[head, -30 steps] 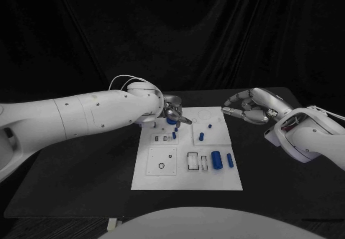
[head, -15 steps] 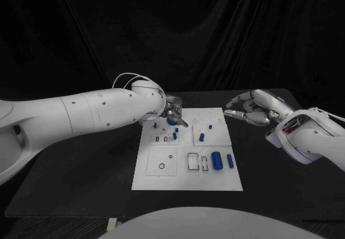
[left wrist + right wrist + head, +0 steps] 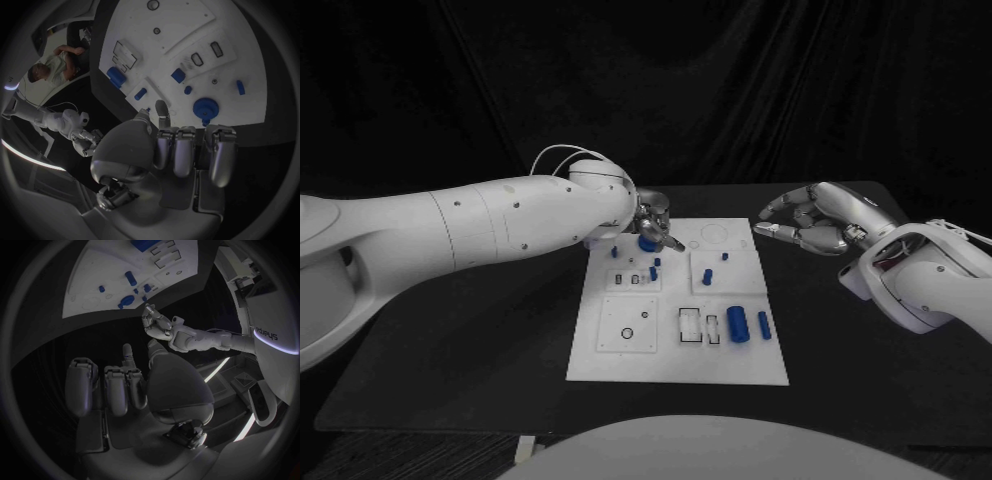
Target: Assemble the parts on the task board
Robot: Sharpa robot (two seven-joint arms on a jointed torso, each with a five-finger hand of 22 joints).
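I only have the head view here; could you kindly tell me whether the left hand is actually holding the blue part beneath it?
Observer: It seems not. In the left wrist view the round blue part lies on the task board just past the left hand, whose curled fingers enclose nothing.
Operator: Thank you. Is there anything in the right hand's palm?
Observer: No. The right wrist view shows the right hand with its fingers curled in on nothing, over the black table.
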